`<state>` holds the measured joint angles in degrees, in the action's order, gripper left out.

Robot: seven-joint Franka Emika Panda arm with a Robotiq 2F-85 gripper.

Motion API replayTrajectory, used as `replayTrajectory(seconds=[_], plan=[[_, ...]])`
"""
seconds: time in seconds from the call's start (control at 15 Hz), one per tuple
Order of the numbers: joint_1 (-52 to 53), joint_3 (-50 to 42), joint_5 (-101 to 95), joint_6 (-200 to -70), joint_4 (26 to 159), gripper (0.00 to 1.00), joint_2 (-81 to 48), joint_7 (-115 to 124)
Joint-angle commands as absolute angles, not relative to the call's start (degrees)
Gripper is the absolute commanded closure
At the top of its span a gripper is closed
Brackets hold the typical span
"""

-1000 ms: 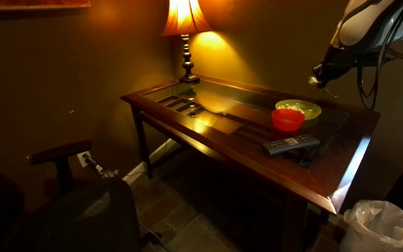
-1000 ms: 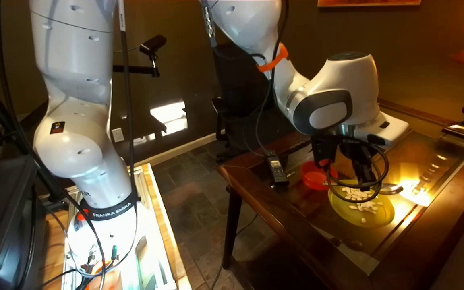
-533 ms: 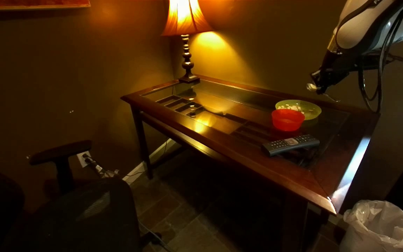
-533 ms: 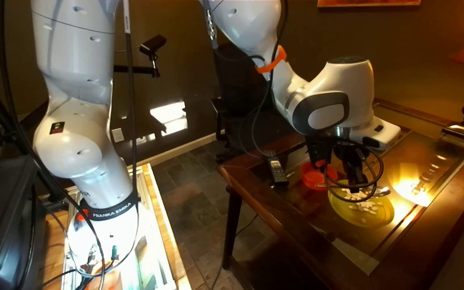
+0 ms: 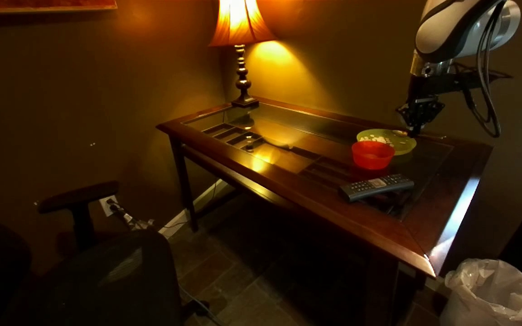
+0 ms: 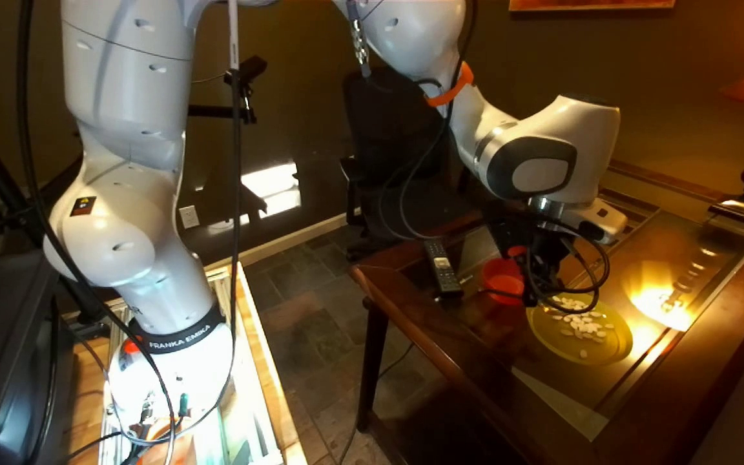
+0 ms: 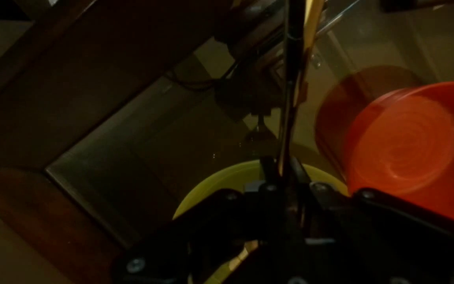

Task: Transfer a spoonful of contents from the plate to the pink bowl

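Note:
A yellow-green plate (image 5: 407, 146) with white pieces (image 6: 582, 323) on it lies on the glass tabletop. The pink-red bowl (image 5: 373, 156) stands against its near side in an exterior view and looks empty in the wrist view (image 7: 408, 146). My gripper (image 5: 414, 132) is low, at the plate's edge close to the bowl, fingers pointing down. It is shut on the handle of a metal spoon (image 7: 285, 146). In an exterior view the spoon's head (image 5: 400, 133) shows over the plate's far rim, roughly level; whether it carries anything is too small to tell. My fingers hide part of the plate in the wrist view.
A dark remote (image 5: 377, 184) lies beside the bowl toward the table's front edge. A lit lamp (image 5: 243, 83) stands at the table's far corner. Cables loop around my wrist. A lined trash bin (image 5: 492, 294) stands below the table's end.
My gripper has come down from above the table to the plate's edge and turned more upright. The spoon has swung from a tilt, head high, to roughly level. Plate and bowl have not moved.

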<state>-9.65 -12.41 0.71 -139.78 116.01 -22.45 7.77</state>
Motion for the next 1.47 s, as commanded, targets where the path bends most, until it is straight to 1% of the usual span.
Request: replayTrajectory(seconds=[0.0,0.2,0.27,0.33,0.4,0.53,0.6,0.67,0.8,1.4], plan=[[-12.9,-10.8,4.1,-130.5,108.5,0.98,-26.3,4.5],[-14.9,-10.2,6.5,-124.2,104.3,0.98,-28.6,3.0],[-15.2,-10.3,7.1,-123.2,103.0,0.98,-29.3,3.6],[-15.7,-10.0,8.4,-124.7,102.6,0.98,-29.5,3.7],[-14.3,-11.1,5.4,-126.4,106.3,0.91,-27.4,4.9],[-14.9,-10.9,6.4,-126.4,104.8,0.91,-28.4,4.9],[-14.9,-10.8,6.5,-126.4,104.5,0.98,-28.6,4.9],[-15.0,-10.2,6.9,-122.7,104.0,0.98,-28.5,4.2],[-14.4,-10.6,6.0,-120.1,102.6,0.98,-29.7,5.5],[-14.8,-10.9,5.7,-110.5,94.7,0.98,-34.5,6.2]])
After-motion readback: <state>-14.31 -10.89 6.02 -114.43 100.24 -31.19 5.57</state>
